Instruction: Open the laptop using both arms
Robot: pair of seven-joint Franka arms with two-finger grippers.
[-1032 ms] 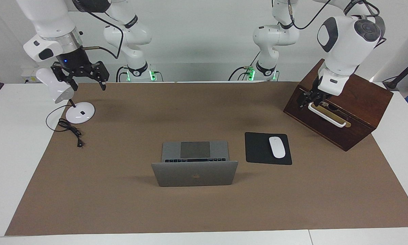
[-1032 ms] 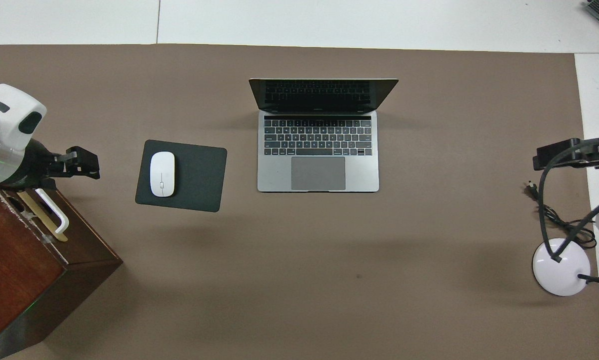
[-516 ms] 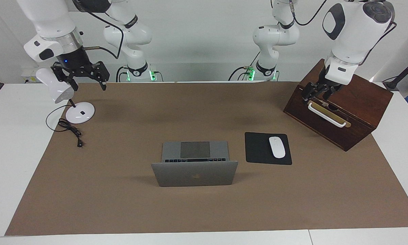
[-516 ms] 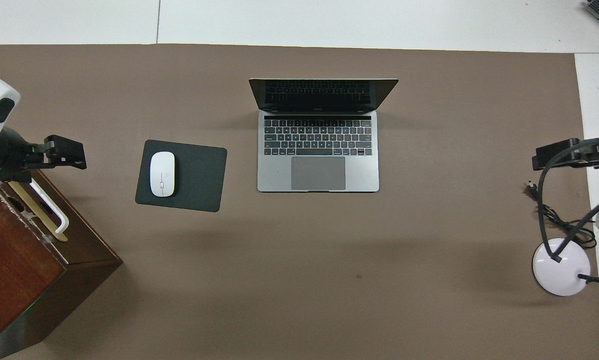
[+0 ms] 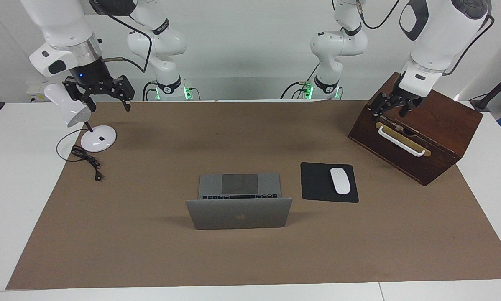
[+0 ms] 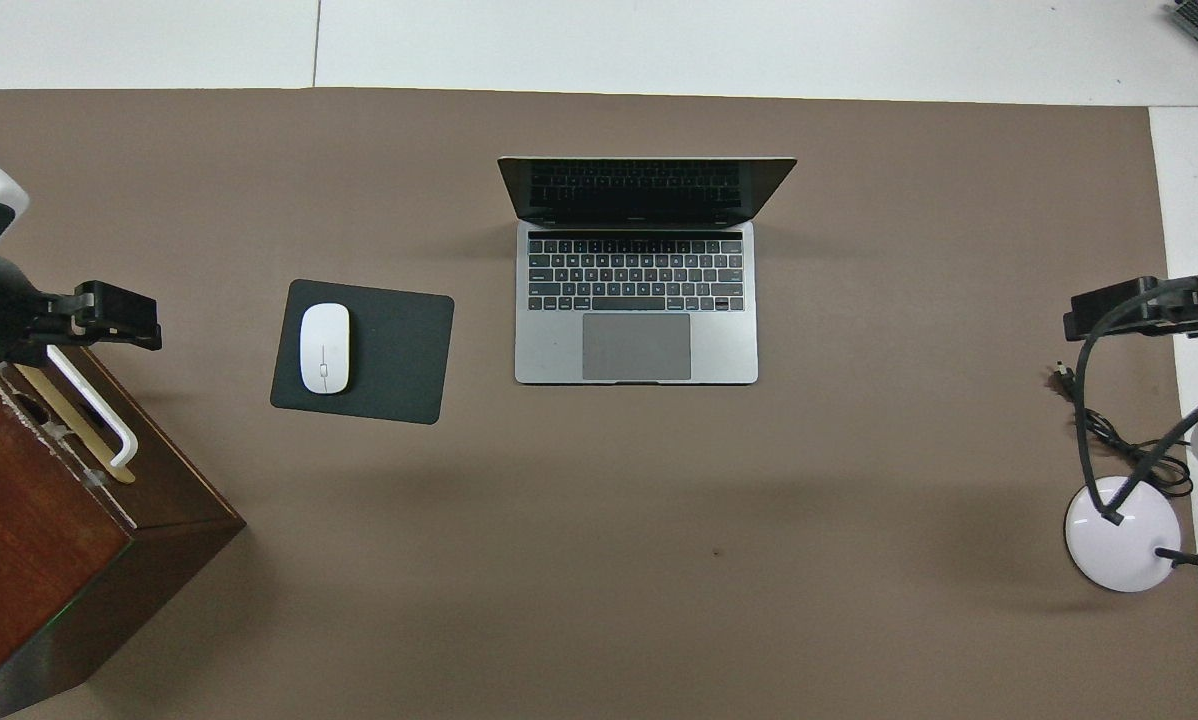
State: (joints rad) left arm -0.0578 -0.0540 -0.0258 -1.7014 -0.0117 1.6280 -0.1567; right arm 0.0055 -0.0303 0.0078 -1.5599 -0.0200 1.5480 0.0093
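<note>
The silver-grey laptop point(image 5: 238, 213) point(image 6: 637, 300) stands open in the middle of the brown mat, lid upright with its logo facing away from the robots, keyboard and trackpad showing. My left gripper point(image 5: 389, 112) point(image 6: 119, 315) hangs open and holding nothing over the top front edge of the wooden box point(image 5: 438, 125), just above its white handle point(image 5: 401, 142). My right gripper point(image 5: 110, 108) point(image 6: 1119, 305) hangs open and holding nothing beside the lamp head point(image 5: 68, 106) at the right arm's end. Both grippers are well apart from the laptop.
A black mouse pad point(image 5: 317, 184) with a white mouse point(image 5: 340, 180) lies beside the laptop toward the left arm's end. The white lamp base point(image 5: 99, 139) and its black cable point(image 5: 87, 161) sit under the right gripper.
My left gripper has lifted off the box's white handle and drawn up over the box's top edge. The right arm and the laptop have not moved.
</note>
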